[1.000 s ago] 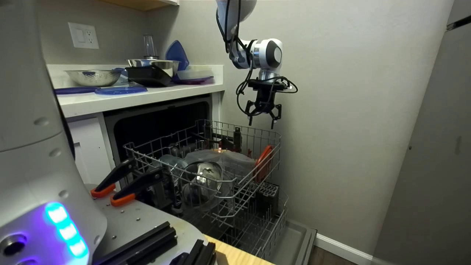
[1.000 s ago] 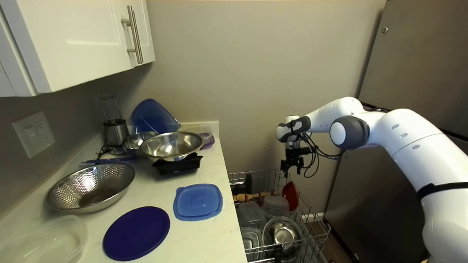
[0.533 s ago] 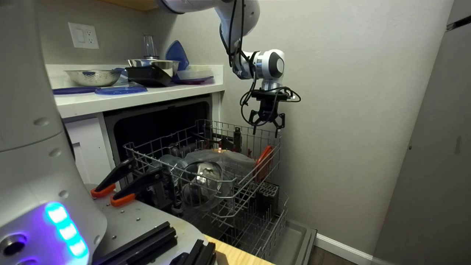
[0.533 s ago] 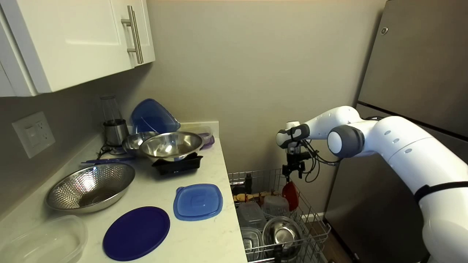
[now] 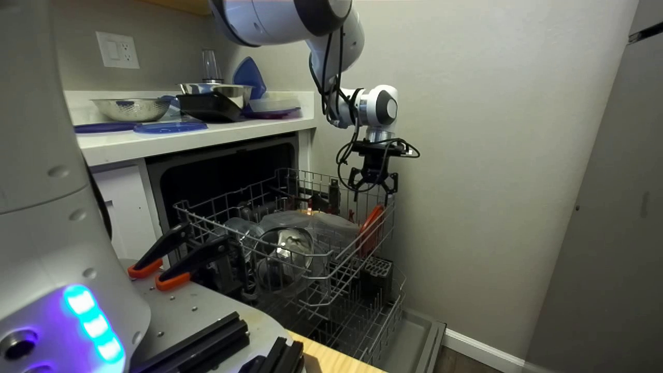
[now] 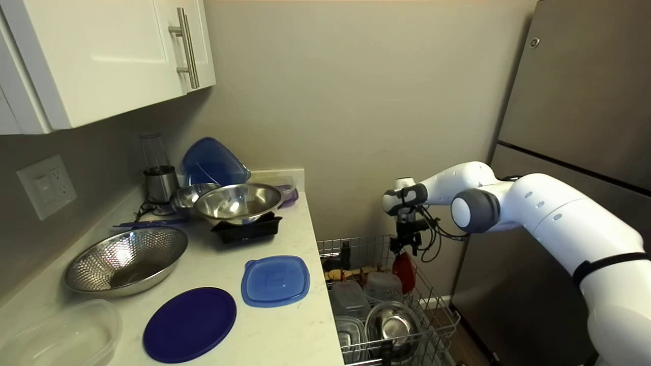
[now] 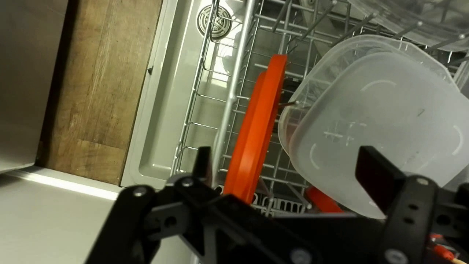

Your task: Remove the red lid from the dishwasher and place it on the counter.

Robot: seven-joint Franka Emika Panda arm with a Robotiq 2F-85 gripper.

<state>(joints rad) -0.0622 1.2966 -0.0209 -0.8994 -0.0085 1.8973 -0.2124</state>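
The red lid stands on edge in the upper rack of the dishwasher, at the rack's outer end. It also shows in an exterior view and edge-on in the wrist view. My gripper is open, pointing down, just above the lid's top edge. In the wrist view the fingers are wide apart and empty; the lid appears between them, closer to the left finger, its lower end hidden behind the gripper. The white counter shows in both exterior views.
A translucent container stands beside the lid in the rack. The rack's wire rim runs close on the lid's other side. A steel bowl is in the rack. Blue lids, a colander and steel bowls stand on the counter.
The arm and open gripper have moved down toward the red lid's top edge. The lid, rack and counter items have not moved.
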